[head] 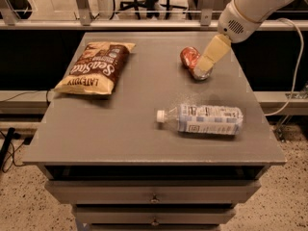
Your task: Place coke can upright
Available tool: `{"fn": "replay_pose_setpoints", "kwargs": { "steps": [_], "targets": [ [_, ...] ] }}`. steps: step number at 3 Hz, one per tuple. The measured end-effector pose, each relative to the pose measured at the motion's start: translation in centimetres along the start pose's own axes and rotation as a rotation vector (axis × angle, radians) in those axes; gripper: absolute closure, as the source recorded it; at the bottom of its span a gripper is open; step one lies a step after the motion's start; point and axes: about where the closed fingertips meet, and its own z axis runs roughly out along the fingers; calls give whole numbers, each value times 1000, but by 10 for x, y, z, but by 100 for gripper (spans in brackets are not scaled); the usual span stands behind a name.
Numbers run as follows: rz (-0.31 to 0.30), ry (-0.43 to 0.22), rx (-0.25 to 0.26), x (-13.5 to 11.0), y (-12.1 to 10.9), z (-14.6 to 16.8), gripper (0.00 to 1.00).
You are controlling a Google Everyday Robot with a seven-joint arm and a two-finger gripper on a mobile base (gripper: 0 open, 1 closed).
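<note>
My end effector [205, 66], spread or not I cannot tell, sits over the coke can [188, 57] lying sideways at the surface's [144, 95] far right, where a glancing touch could roll it off the edge.
</note>
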Motion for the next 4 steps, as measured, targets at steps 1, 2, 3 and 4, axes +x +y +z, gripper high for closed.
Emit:
{"fn": "replay_pose_setpoints", "kwargs": {
  "steps": [1,2,3,4],
  "targets": [
    [66,-37,30,-13,-12,8,0],
    [202,-77,85,-40,-37,30,0],
    [344,-72,128,-59,-55,55,0],
    [471,-32,162,-67,-65,81,0]
  ]
}}
